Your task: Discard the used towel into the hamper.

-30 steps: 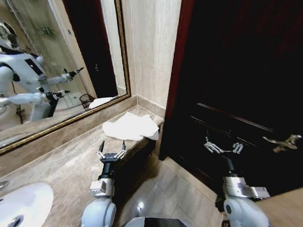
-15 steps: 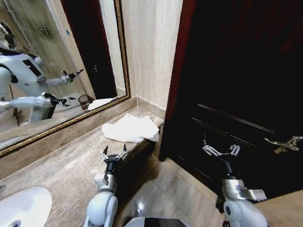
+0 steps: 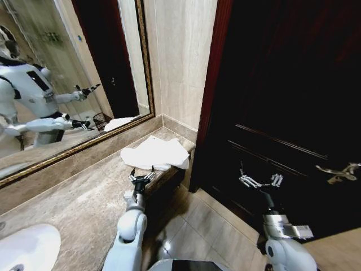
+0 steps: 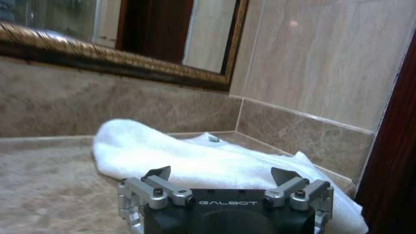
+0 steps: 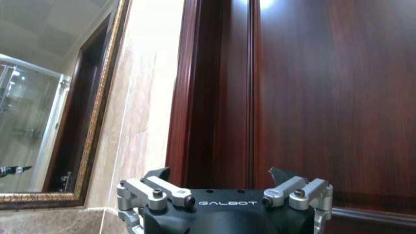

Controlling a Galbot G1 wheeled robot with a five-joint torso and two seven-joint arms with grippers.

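Note:
The used towel [image 3: 155, 153] is white and lies crumpled at the far end of the marble counter [image 3: 84, 197], by the corner wall. My left gripper [image 3: 142, 174] hovers open just short of the towel's near edge, low over the counter. In the left wrist view the towel [image 4: 208, 158] lies directly ahead of the open left gripper [image 4: 221, 173], with nothing between the fingers. The hamper [image 3: 102, 120] shows as a small dark wire basket reflected in the mirror. My right gripper [image 3: 259, 180] hangs open before the dark door, and the right wrist view has it [image 5: 219, 173] facing the door frame.
A gilt-framed mirror [image 3: 56, 68] runs along the counter's back. A white sink [image 3: 22, 248] sits near left. The dark wooden door [image 3: 282, 84] with a metal handle [image 3: 338, 169] stands to the right. Tiled floor [image 3: 208, 226] lies between counter and door.
My left arm has stretched forward along the counter, bringing its open gripper close to the towel. The right gripper has hardly moved.

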